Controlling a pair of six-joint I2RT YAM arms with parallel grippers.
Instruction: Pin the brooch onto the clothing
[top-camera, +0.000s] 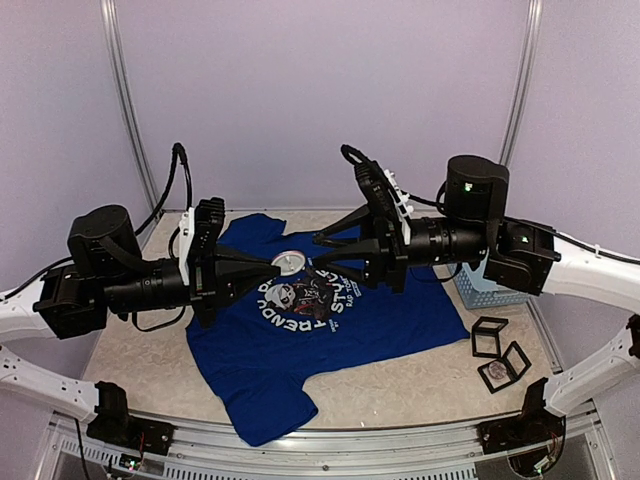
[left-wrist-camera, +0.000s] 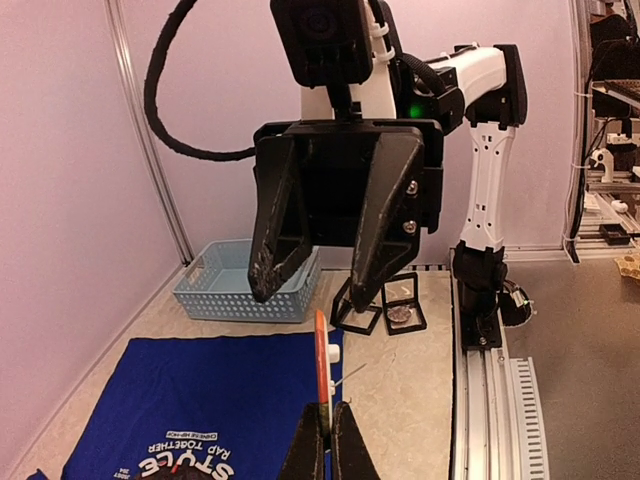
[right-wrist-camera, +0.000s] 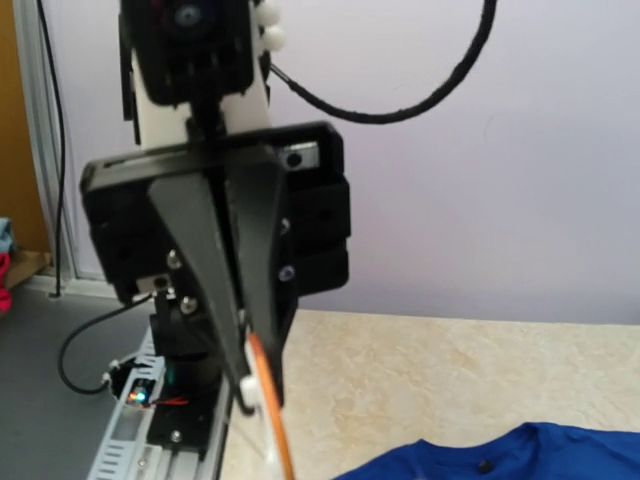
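Now | left end effector (left-wrist-camera: 328, 435) clamps brooch (left-wrist-camera: 321, 360) | right end effector (left-wrist-camera: 313, 295) parted

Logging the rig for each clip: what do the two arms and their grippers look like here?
The left arm and right arm match: white curved links near the bases, black motor housings further out. The left gripper and right gripper are black, each with two tapering wedge-shaped fingers. A black cable loops above each wrist; green lights glow on the right arm.
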